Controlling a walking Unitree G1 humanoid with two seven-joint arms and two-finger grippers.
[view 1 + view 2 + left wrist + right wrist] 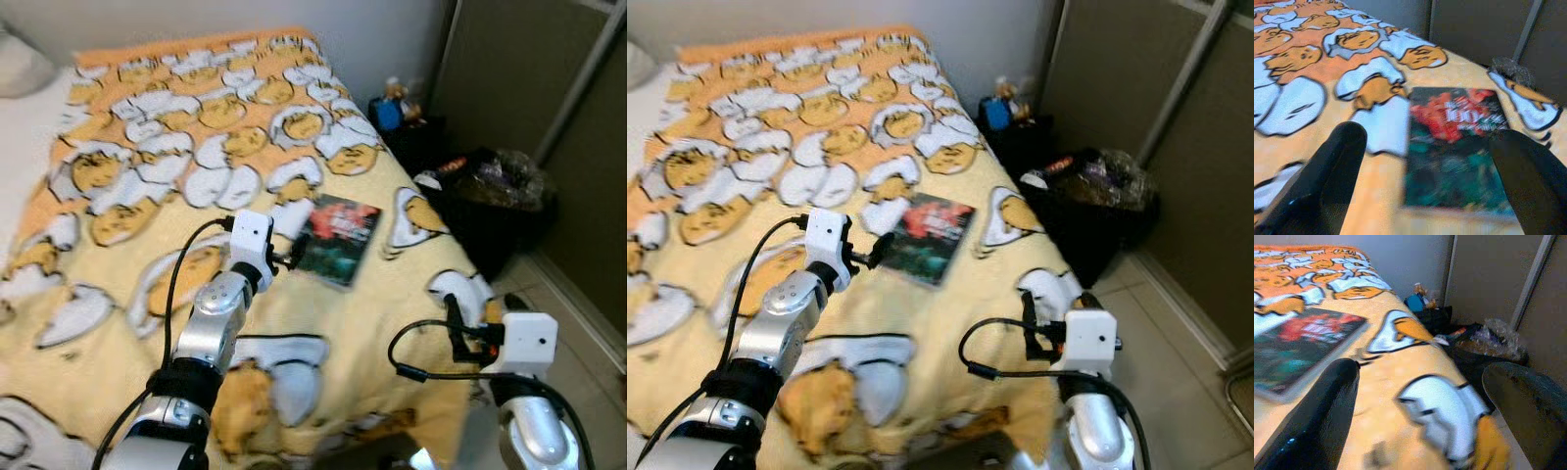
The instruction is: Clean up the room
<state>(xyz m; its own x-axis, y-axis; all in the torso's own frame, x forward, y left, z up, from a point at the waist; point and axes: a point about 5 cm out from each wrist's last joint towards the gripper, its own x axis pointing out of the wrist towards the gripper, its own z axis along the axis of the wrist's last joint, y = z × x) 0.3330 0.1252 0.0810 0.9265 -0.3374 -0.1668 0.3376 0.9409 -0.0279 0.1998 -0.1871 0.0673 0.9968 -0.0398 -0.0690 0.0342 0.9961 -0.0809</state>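
A dark book (338, 238) with a red and green cover lies flat on the yellow blanket (127, 294) with its egg-character print. My left gripper (287, 260) hovers well above the blanket at the book's near left edge. It is open, and in the left wrist view the book (1454, 147) lies ahead between the two spread fingers (1327, 171). My right gripper (456, 328) is open near the bed's right edge, over a white patch of the print. The right wrist view shows the book (1298, 342) off to one side.
A black bin lined with a crinkled bag (495, 201) stands on the floor beside the bed's right side. A blue toy (390, 113) sits on a dark stand behind it. Dark sliding panels (529, 69) close off the right. A pillow (20, 64) lies far left.
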